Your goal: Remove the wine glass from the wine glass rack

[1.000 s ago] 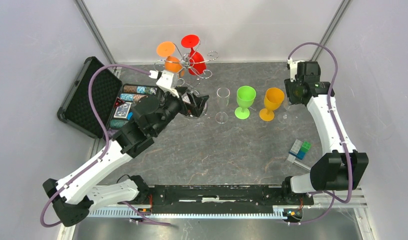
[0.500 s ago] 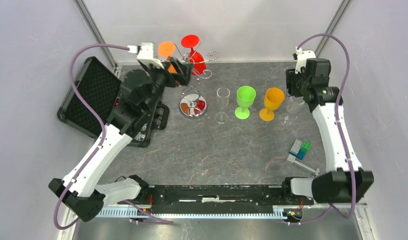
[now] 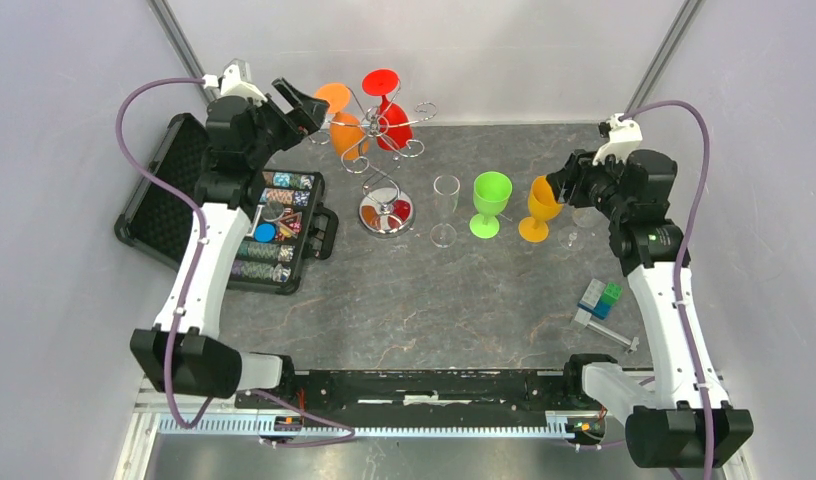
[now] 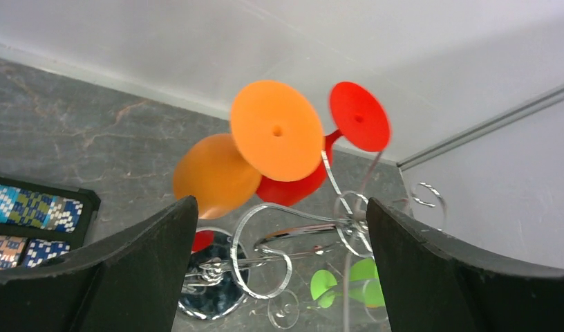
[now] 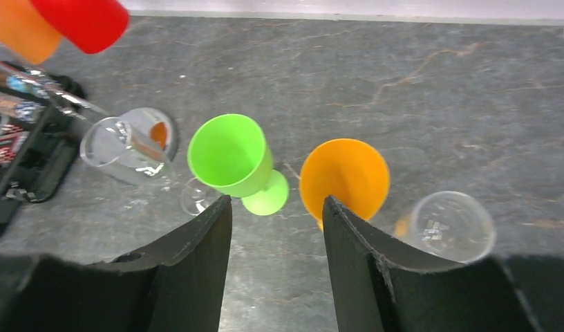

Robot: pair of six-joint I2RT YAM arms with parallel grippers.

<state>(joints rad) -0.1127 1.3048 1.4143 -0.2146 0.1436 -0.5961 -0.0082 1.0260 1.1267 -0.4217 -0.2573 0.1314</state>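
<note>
The chrome wine glass rack (image 3: pixel 384 160) stands at the back of the table on a round mirrored base (image 3: pixel 386 213). An orange wine glass (image 3: pixel 342 115) and a red wine glass (image 3: pixel 389 108) hang upside down on its scroll arms. My left gripper (image 3: pixel 302 102) is open and empty, just left of the orange glass, level with its foot. In the left wrist view the orange glass (image 4: pixel 262 149), the red glass (image 4: pixel 348 131) and the rack (image 4: pixel 293 242) show between the wide-open fingers. My right gripper (image 3: pixel 562 183) is open and empty above the standing orange glass (image 3: pixel 544 207).
A clear glass (image 3: pixel 445 208), a green glass (image 3: pixel 489 203) and another clear glass (image 3: pixel 584 215) stand in a row with the standing orange one. An open black case of poker chips (image 3: pixel 274 225) lies at the left. Coloured blocks (image 3: pixel 599 300) lie at the right.
My left arm has swung back and left, from over the rack's base to beside the hanging orange glass. My right gripper has moved up and across toward the standing orange glass.
</note>
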